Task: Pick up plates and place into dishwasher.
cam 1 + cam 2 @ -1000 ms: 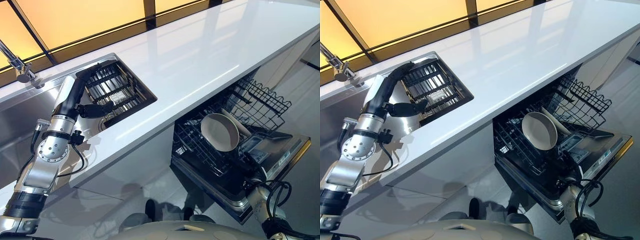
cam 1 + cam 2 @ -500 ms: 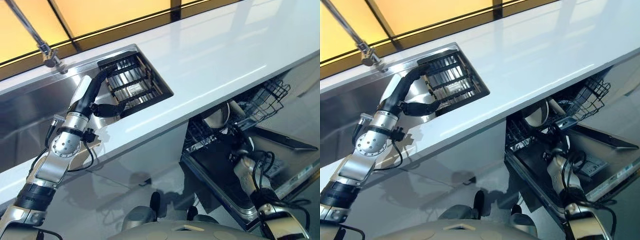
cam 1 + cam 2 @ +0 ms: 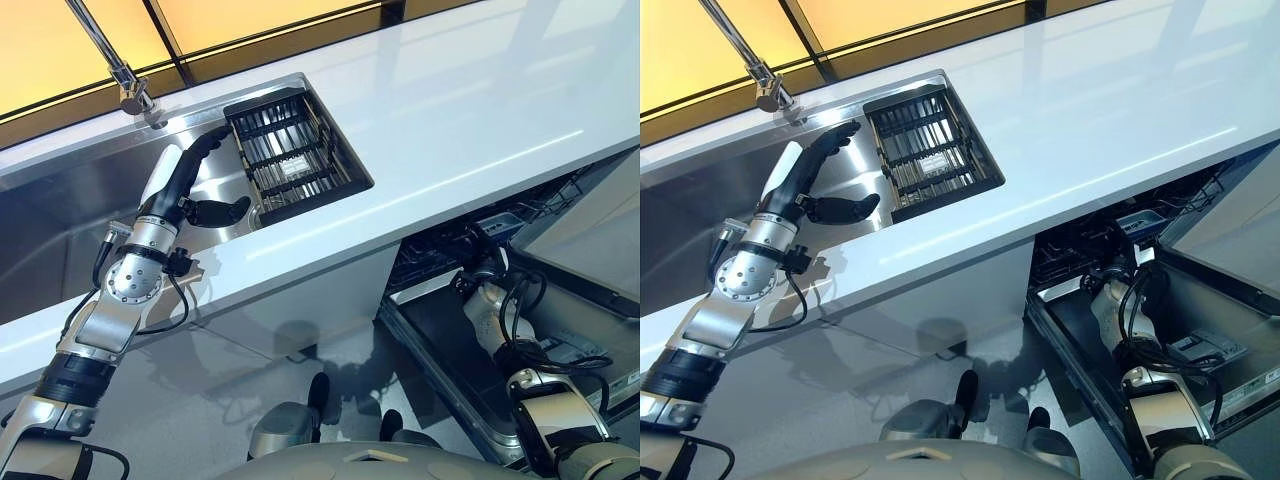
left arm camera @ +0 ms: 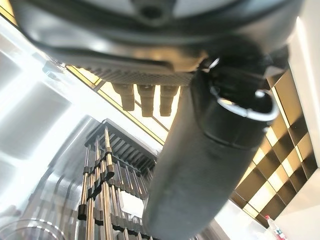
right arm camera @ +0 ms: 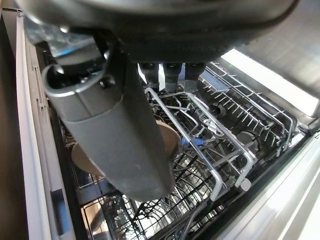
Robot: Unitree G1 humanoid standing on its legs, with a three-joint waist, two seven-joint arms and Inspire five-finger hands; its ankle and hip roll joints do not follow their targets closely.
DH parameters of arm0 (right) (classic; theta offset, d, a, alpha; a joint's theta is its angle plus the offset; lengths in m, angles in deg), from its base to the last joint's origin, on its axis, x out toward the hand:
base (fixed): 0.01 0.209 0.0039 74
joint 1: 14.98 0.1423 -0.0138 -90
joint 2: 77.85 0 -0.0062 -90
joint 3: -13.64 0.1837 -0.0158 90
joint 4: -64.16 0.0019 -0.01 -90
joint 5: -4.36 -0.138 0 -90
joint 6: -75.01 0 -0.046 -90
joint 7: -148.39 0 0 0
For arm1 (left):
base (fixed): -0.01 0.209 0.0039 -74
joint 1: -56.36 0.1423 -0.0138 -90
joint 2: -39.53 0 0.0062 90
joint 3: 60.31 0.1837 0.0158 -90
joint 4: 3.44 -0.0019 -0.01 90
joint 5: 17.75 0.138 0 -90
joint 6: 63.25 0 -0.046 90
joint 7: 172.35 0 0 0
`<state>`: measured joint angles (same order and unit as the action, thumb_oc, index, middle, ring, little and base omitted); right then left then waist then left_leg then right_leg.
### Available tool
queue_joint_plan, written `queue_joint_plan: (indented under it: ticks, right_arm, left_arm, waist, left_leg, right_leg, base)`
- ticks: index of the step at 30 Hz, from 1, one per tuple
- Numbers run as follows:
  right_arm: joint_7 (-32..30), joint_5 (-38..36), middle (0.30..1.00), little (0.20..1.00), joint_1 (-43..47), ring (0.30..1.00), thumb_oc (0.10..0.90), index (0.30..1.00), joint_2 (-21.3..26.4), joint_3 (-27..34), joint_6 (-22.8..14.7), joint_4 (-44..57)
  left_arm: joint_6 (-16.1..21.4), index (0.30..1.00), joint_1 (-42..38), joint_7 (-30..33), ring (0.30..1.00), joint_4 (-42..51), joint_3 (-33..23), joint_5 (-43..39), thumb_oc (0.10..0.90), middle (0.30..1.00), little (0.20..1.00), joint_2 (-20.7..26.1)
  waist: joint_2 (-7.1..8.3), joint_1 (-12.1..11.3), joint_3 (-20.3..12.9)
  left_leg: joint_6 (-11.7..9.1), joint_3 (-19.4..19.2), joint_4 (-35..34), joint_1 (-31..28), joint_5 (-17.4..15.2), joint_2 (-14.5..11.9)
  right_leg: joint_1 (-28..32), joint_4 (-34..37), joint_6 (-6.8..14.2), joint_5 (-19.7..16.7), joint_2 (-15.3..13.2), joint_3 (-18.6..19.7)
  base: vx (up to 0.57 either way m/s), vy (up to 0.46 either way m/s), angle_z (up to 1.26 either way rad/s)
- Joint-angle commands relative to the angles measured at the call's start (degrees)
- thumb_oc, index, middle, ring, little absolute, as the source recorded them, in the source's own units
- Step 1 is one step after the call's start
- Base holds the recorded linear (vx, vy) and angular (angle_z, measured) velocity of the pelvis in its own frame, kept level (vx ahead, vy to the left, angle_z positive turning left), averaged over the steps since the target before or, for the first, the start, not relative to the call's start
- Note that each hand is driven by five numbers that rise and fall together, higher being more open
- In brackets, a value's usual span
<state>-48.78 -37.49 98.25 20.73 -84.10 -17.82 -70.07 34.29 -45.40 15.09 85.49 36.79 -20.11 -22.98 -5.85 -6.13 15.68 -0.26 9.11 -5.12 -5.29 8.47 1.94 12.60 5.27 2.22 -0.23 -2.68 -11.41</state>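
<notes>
My right hand (image 3: pixel 478 287) reaches into the open dishwasher (image 3: pixel 450 330) beneath the counter. Past its straight thumb (image 5: pixel 112 125) a beige plate (image 5: pixel 169 141) stands in the lower wire rack (image 5: pixel 225 135), free of the hand. The short fingers (image 5: pixel 172 72) hang relaxed with nothing in them. My left hand (image 3: pixel 185 190) hovers over the steel sink (image 3: pixel 60 210), open, thumb spread, fingers pointing at the black dish rack (image 3: pixel 295 160) set in the sink. That rack (image 4: pixel 107 165) holds no plate that I can see.
A white counter (image 3: pixel 480 100) runs across, its front edge overhanging the dishwasher. The dishwasher door (image 3: pixel 570 340) lies folded down at lower right. A faucet (image 3: pixel 125 85) stands behind the sink. Open floor (image 3: pixel 250 380) lies below the counter.
The camera has swung, shifting the whole scene. My right arm has gone deeper into the dishwasher under the counter. The left hand's fingers have stayed open over the sink.
</notes>
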Motion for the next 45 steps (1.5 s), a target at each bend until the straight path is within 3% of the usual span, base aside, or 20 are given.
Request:
queue_joint_plan:
  ticks: [1,10,16,23,30,37,45]
  right_arm:
    - [5.3,2.8,0.9,0.9,12.9,0.9,0.8,0.9,0.6,-3.4,-10.4,11.0]
    - [-0.5,10.7,0.9,0.9,-0.8,0.9,0.8,0.9,3.3,2.6,-12.2,23.8]
    - [-2.9,16.2,0.9,0.9,-9.5,0.9,0.8,0.9,5.3,9.6,-11.8,32.3]
    - [-3.0,16.4,0.9,0.9,-12.0,0.9,0.8,0.9,8.0,13.4,-8.4,32.7]
    - [-10.7,16.9,0.9,0.9,-15.3,0.9,0.8,0.9,7.4,19.4,-8.6,31.3]
    - [-9.7,8.1,0.9,0.9,-20.0,0.9,0.8,0.9,5.3,25.5,-9.1,30.1]
    - [-2.1,-4.5,0.9,0.9,-23.5,0.9,0.8,0.9,3.0,28.1,-6.8,23.8]
  left_arm:
    - [4.8,0.9,-8.4,3.8,0.9,2.4,-0.7,-2.1,0.8,0.9,0.9,3.2]
    - [3.9,0.9,-4.6,7.3,0.9,1.9,-4.8,0.2,0.8,0.9,0.9,2.5]
    - [7.7,0.9,-0.4,9.3,0.9,1.2,-9.4,0.0,0.8,0.9,0.9,0.7]
    - [8.3,0.9,-0.2,8.6,0.9,-2.4,-11.1,1.2,0.8,0.9,0.9,1.6]
    - [8.8,0.9,0.5,8.6,0.9,-5.3,-12.6,1.6,0.8,0.9,0.9,2.6]
    - [8.4,0.9,1.8,8.5,0.9,-6.4,-14.4,1.0,0.8,0.9,0.9,3.0]
    - [7.9,0.9,2.3,8.0,0.9,-6.1,-15.6,1.1,0.8,0.9,0.9,2.7]
  waist:
    - [1.86,-0.3,-2.4]
    - [2.64,3.6,-2.4]
    - [3.78,6.1,-2.4]
    - [5.09,7.7,-2.7]
    - [5.54,9.5,-2.8]
    - [5.39,11.5,-3.0]
    - [5.68,12.2,-2.4]
  left_leg:
    - [3.0,-1.4,1.3,-4.2,-8.9,5.1]
    - [3.5,-4.8,0.9,-5.5,-9.7,4.5]
    - [4.0,-7.1,1.7,-6.1,-11.0,4.2]
    - [4.1,-9.9,2.4,-6.7,-12.1,3.5]
    - [4.3,-12.1,3.1,-7.0,-12.9,2.9]
    - [4.1,-13.3,2.1,-7.5,-12.8,2.4]
    - [4.0,-14.1,3.5,-6.3,-13.2,1.6]
  right_leg:
    - [-2.9,-3.2,-0.3,0.4,1.7,2.4]
    - [-3.2,-3.3,0.6,-0.1,1.8,4.8]
    - [-3.5,-3.3,1.4,-0.6,1.8,7.8]
    - [-4.2,-5.6,1.8,0.5,1.9,8.3]
    - [-4.7,-7.0,2.0,0.8,2.3,9.5]
    - [-5.3,-7.3,2.1,1.1,3.2,10.5]
    - [-6.4,-9.4,1.6,2.6,3.4,10.1]
  base:
    - [-0.06,0.011,-0.02]
    - [-0.06,0.014,-0.1]
    - [-0.06,0.004,-0.21]
    - [-0.05,-0.021,-0.22]
    - [-0.04,-0.029,-0.25]
    - [-0.04,-0.025,-0.21]
    - [-0.04,-0.05,-0.05]
